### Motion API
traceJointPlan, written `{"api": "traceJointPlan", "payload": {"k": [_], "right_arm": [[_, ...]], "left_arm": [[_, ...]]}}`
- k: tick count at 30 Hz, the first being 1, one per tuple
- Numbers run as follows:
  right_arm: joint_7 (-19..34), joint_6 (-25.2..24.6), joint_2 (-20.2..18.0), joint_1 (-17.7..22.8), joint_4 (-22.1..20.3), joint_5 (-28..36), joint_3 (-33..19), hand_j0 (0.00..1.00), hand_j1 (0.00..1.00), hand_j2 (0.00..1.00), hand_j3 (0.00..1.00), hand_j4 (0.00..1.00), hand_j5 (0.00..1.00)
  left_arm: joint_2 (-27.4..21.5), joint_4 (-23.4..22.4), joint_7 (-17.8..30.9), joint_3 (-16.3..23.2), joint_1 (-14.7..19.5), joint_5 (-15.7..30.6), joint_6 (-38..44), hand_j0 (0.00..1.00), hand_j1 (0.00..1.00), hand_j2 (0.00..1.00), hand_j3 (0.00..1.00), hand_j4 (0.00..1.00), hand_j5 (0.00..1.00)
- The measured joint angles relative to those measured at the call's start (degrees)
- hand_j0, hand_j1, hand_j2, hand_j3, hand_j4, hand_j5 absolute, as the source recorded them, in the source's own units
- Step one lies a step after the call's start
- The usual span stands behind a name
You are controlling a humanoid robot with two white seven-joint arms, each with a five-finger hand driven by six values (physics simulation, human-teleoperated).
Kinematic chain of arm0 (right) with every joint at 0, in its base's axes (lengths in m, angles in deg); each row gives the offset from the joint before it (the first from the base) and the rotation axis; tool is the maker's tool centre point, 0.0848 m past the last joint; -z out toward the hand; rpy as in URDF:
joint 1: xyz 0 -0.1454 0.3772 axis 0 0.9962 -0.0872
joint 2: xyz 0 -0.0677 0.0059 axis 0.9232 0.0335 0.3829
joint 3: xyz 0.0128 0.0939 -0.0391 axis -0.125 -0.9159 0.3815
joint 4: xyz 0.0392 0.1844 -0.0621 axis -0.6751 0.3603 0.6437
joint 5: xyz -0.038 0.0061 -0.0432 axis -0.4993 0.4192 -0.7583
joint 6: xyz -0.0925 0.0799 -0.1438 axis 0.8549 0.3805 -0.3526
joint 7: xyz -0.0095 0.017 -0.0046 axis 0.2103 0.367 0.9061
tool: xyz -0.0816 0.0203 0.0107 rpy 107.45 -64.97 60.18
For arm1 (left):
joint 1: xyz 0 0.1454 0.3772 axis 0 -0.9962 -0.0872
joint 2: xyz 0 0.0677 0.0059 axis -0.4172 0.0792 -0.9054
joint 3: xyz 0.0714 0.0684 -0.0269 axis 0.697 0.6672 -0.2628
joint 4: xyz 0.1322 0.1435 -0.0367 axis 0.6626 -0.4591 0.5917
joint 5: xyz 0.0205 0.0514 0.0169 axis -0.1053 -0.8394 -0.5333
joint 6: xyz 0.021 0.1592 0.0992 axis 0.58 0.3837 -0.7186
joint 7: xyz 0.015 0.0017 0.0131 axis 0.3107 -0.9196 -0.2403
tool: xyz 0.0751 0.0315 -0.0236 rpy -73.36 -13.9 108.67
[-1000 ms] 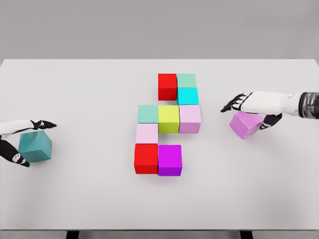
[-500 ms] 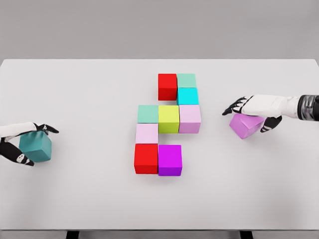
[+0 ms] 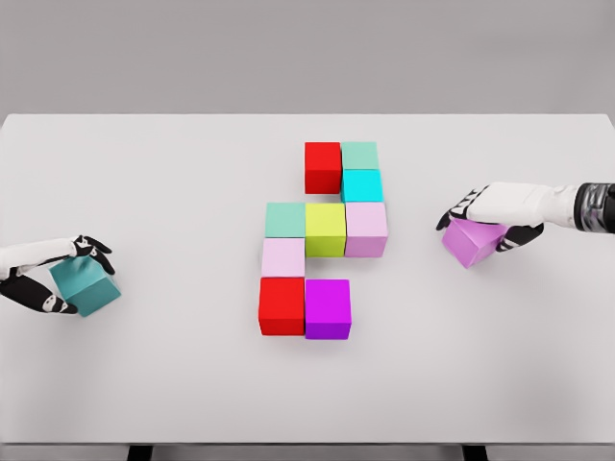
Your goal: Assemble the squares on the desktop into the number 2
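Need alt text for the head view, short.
Nine coloured cubes form a partial number 2 mid-table on a white table. The left hand grips a teal cube at far left; the right hand grips a tilted purple cube at right.

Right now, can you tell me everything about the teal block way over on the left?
The teal block is a plain, smooth cube, one solid blue-green color with a lighter top face. It sits near the table's left edge, far from the colored group in the middle, and looks turned and tilted rather than squared up. The left robot hand is closed around it, dark fingertips over its top and lower side. Nothing else touches it.
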Motion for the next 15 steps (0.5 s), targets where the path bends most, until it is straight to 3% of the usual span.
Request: {"api": "traceJointPlan", "payload": {"k": [10, 15], "right_arm": [[-0.02, 0.01, 0.00, -0.09, -0.03, 0.32, -0.57, 0.60, 0.60, 0.60, 0.60, 0.60, 0.60], [0.01, 0.04, 0.10, -0.09, -0.13, 0.56, -0.80, 0.61, 0.61, 0.61, 0.61, 0.61, 0.61]], "left_arm": [[2.25, -0.65, 0.05, -0.10, 0.70, 0.15, 0.26, 0.51, 0.51, 0.51, 0.51, 0.51, 0.51], [5.00, -1.07, -0.03, -0.30, 2.81, 0.42, 2.59, 0.51, 0.51, 0.51, 0.51, 0.51, 0.51]]}}
